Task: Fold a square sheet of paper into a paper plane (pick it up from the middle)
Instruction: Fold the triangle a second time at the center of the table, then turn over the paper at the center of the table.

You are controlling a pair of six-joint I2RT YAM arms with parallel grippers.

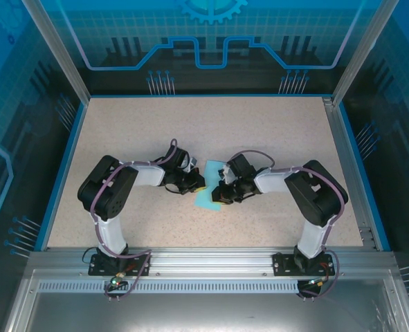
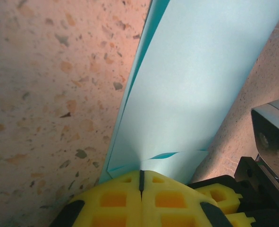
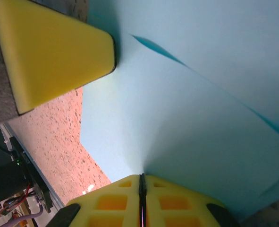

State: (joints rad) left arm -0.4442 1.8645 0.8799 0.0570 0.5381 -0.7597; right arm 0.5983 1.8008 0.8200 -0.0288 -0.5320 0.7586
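Partly folded light blue paper sheet (image 1: 205,202) was at mid-worktop (image 1: 273,131), slightly toward the near edge. Left gripper (image 2: 141,176) jaws were clamped together on its edge; right gripper (image 3: 141,180) jaws likewise pinched it.

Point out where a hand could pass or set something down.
Crowded at centre: left gripper and right gripper pinch the blue paper. Bare table from there to the back wall, plus the near strip between the arm bases.

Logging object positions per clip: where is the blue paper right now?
In the top view the blue paper is near the table centre, pinched between the left gripper on its left and the right gripper on its right.
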